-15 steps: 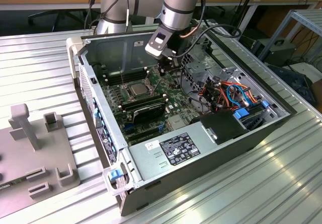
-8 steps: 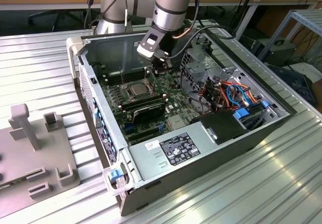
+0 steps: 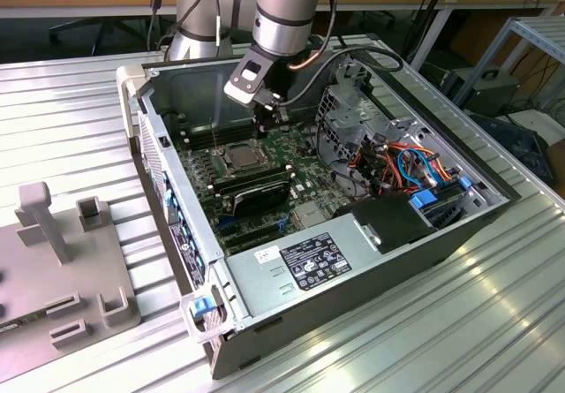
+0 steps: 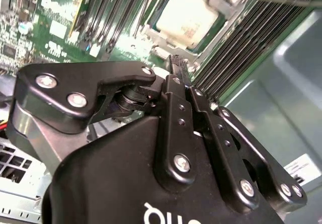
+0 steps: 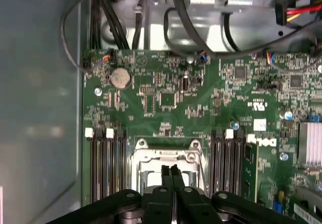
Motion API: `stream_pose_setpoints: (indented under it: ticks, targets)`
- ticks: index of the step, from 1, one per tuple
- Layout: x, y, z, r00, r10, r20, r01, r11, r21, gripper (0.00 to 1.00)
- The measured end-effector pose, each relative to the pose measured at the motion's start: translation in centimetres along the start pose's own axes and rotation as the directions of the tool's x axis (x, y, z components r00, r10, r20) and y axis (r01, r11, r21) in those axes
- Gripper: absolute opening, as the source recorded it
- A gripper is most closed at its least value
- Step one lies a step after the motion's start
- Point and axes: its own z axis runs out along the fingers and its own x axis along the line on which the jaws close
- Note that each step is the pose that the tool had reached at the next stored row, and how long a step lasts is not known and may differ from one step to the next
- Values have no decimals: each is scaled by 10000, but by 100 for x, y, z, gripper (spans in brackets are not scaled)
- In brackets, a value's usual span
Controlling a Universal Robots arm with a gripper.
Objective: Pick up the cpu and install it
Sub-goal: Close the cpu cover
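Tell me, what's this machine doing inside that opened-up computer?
A robot arm reaches into the open computer case. Its end effector hangs just above the processor socket on the green motherboard, with its fingers pressed together and nothing between them. The cpu, a small silver square, lies in that socket's metal frame, apart from the end effector.

Bright even light, soft shadows (mild glare)

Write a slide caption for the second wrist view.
Gripper, fingers shut, close to the cpu lying within its metal socket frame on the motherboard.
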Motion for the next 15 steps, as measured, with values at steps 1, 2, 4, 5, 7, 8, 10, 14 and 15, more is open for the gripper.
stream_pose_setpoints:
  ticks: [1, 2, 4, 5, 7, 8, 10, 14, 15]
  targets:
    - [0, -18, 0, 10000, 1, 0, -1, 10000, -1, 11]
    - [0, -28, -1, 10000, 2, 1, -2, 10000, 0, 11]
    - [1, -57, -1, 10000, 3, 0, -3, 10000, -1, 11]
    - [1, -70, 0, 10000, 3, 0, -3, 10000, 0, 11]
    - [1, -108, 5, 10000, 3, 1, -3, 10000, 1, 11]
    - [1, -125, 8, 10000, 4, 1, -4, 10000, 0, 11]
    - [3, -221, 16, 10000, 7, 0, -7, 10000, 0, 11]
    - [5, -339, 20, 10000, 14, 0, -14, 10000, 0, 11]
    - [5, -341, 19, 10000, 14, 2, -14, 10000, 1, 11]
